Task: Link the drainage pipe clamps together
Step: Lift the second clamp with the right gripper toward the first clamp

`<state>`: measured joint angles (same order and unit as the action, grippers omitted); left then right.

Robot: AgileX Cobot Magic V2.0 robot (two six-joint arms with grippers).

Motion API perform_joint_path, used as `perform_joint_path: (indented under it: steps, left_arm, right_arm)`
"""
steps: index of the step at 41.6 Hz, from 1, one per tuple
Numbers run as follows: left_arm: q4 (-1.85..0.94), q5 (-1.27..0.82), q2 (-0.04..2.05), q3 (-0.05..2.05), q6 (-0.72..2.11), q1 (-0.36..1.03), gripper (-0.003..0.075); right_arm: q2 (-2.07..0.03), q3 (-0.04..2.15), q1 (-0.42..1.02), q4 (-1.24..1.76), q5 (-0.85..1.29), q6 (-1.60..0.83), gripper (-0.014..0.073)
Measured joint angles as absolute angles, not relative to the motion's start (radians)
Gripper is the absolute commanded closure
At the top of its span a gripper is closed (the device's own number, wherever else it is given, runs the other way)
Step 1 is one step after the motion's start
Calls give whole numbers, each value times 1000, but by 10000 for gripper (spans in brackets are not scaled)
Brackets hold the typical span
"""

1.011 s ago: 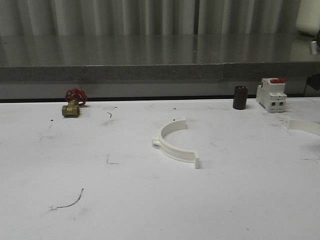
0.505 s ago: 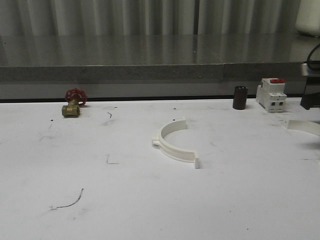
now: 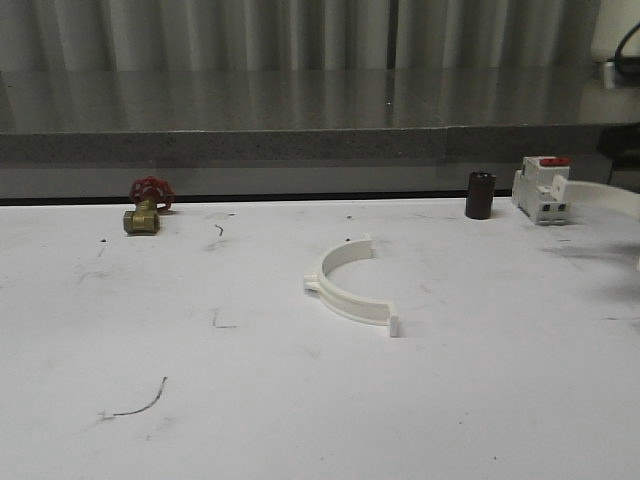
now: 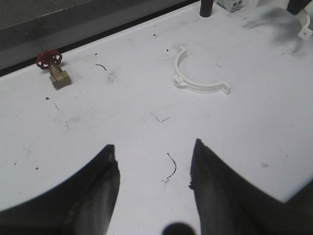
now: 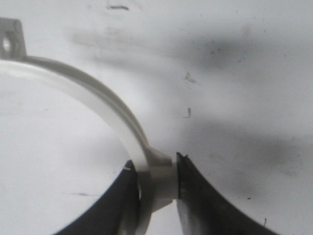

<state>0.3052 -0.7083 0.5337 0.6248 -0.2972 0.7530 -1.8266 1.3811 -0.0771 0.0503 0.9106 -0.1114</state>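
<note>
One off-white drainage pipe clamp (image 3: 350,285) lies flat in the middle of the white table, its open side facing the far right; it also appears in the left wrist view (image 4: 198,81). The other clamp (image 5: 98,95) is pinched at its middle lug by my right gripper (image 5: 155,169), which is shut on it. A flat end tab (image 5: 11,41) with a hole sticks out at the arc's far end. In the front view this held clamp (image 3: 612,193) hangs above the table at the right edge. My left gripper (image 4: 154,152) is open over bare table, well short of the lying clamp.
A brass valve with a red handwheel (image 3: 147,207) stands at the back left. A dark cylinder (image 3: 480,195) and a white-and-red breaker (image 3: 543,188) stand at the back right, close to the held clamp. A grey ledge (image 3: 300,145) runs behind the table.
The clamp at the right edge has risen off the table and now sits higher, beside the breaker. The middle clamp and the other objects have not moved.
</note>
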Motion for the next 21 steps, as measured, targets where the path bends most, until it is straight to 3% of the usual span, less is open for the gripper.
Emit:
perform_joint_path:
  steps: [9,21]
  left_arm:
    - [305,-708,534,625,-297,753,386]
    - [305,-708,534,625,-297,753,386]
  right_arm:
    - [-1668,1416,25,50,984,-100,411]
    - [-1622,1587,210,30,1164,131,411]
